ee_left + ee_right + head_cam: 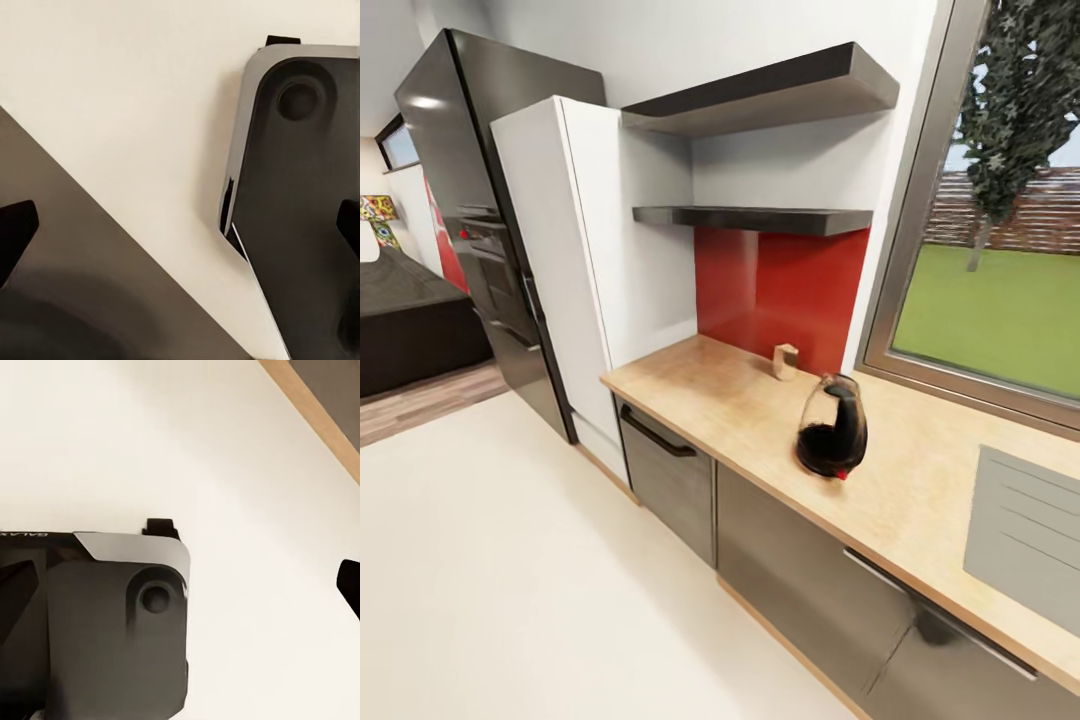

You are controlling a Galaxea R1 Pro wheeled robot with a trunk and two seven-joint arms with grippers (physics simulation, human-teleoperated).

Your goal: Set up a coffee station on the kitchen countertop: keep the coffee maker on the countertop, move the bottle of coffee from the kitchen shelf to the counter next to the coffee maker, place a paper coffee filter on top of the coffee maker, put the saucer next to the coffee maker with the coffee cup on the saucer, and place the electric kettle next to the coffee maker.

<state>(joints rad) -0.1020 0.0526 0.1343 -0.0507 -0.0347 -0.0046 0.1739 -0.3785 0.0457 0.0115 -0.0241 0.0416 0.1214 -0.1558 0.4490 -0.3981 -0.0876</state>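
Observation:
The electric kettle [832, 426], a rounded glass jug with a dark lower part and a small red mark, stands on the kitchen countertop [730, 400] near its front edge. Behind it, by the red backsplash, sits a small pale cone-like object [785, 361] that may be the paper coffee filter. The coffee maker, bottle of coffee, saucer and coffee cup are out of view. My left gripper [180, 229] hangs open over the floor with nothing between its fingers, and my right gripper [180, 589] does the same.
Two dark wall shelves [760, 217] hang above the counter, beside a white tall cabinet [575, 260] and a black fridge [470, 200]. A steel drainboard [1025, 530] lies at the counter's right. Both wrist views look down on the cream floor and my dark base [307, 195].

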